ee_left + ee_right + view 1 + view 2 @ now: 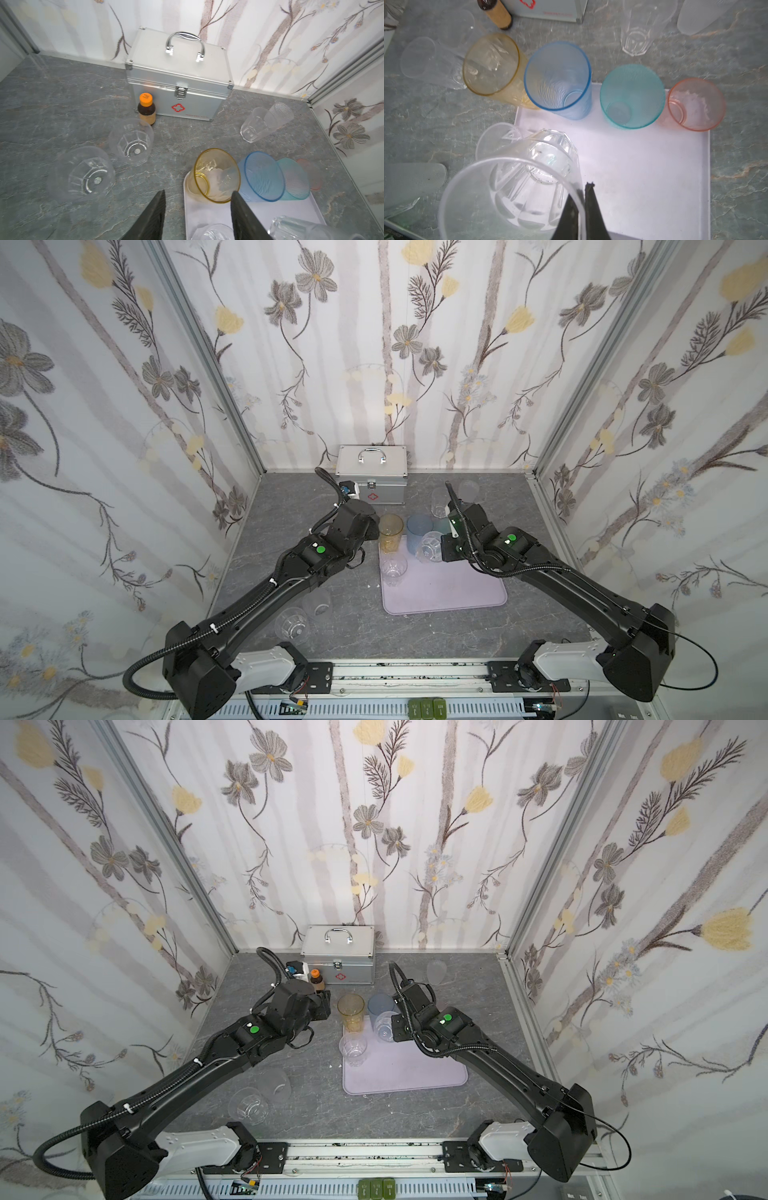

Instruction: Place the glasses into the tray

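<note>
Pinching a clear glass (519,187) by its rim in the right gripper (581,190), tilted over the tray (654,176), probably for setting beside the tinted glasses (558,79) lining its far edge. Holding the left gripper (197,192) parted, empty, near the amber glass (216,176). Working on a grey marbled table (415,635) inside floral walls (374,364), more glasses (83,176) off-tray.

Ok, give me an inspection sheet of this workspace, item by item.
Surface: grey tabletop, no spills seen.
Job's things: tray holds amber glass, blue glass, teal glass, pink glass and one clear glass; loose glasses sit on the tabletop.
Clutter: case and bottle at the back.
Grippers: left gripper open, empty, by the amber glass; right gripper pinches the held glass by its rim over the tray.
Cables: black hoses, arched up; no snag seen.
Surroundings: floral walls.
</note>
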Motion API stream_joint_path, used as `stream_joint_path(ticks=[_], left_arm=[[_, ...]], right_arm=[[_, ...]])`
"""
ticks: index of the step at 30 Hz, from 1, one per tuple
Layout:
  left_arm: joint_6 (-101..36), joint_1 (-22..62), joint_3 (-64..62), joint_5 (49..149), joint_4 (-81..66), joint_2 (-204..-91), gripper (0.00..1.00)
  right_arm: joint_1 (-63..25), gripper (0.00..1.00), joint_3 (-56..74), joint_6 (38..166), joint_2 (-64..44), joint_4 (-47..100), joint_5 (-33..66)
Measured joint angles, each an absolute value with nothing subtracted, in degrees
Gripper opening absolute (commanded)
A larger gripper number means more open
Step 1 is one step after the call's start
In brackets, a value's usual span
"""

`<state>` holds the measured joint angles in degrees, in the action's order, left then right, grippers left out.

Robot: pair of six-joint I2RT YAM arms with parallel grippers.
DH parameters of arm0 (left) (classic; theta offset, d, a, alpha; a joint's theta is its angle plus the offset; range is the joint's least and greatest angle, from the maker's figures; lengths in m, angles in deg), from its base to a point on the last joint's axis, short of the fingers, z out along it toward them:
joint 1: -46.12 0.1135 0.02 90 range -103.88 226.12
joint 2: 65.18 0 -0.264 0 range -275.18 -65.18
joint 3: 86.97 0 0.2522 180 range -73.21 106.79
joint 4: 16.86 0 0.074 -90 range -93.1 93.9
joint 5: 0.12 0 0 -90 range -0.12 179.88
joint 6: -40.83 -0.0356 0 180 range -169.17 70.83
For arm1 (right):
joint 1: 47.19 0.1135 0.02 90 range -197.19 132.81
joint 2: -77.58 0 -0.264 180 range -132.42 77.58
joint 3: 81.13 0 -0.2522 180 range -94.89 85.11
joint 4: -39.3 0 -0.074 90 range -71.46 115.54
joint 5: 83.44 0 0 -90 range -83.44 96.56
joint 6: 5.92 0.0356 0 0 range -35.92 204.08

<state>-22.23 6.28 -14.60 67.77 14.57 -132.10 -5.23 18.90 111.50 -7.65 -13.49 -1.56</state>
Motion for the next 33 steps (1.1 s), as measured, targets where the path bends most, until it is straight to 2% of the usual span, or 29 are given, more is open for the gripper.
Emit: stream_joint_path(ticks=[5,10,19,33], left_arm=[[-25.57,8.34,-27.23,68.05,4.91,-125.19,0.56],[-27.50,9.98,-31.97,69.06,-0.36,-124.29,0.57],[-29.00,11.75,-33.75,70.65,-4.99,-126.04,0.58],[-29.66,12.58,-34.12,72.58,-6.43,-126.98,0.58]], right_arm=[[-4.86,0.00,19.49,111.66,-13.16,-13.22,1.11],[-4.77,0.00,18.42,111.42,-18.34,-13.55,1.44],[-4.84,0.00,15.20,109.95,-25.16,-14.10,-0.68],[-4.84,0.03,14.28,109.95,-28.70,-14.38,-2.59]])
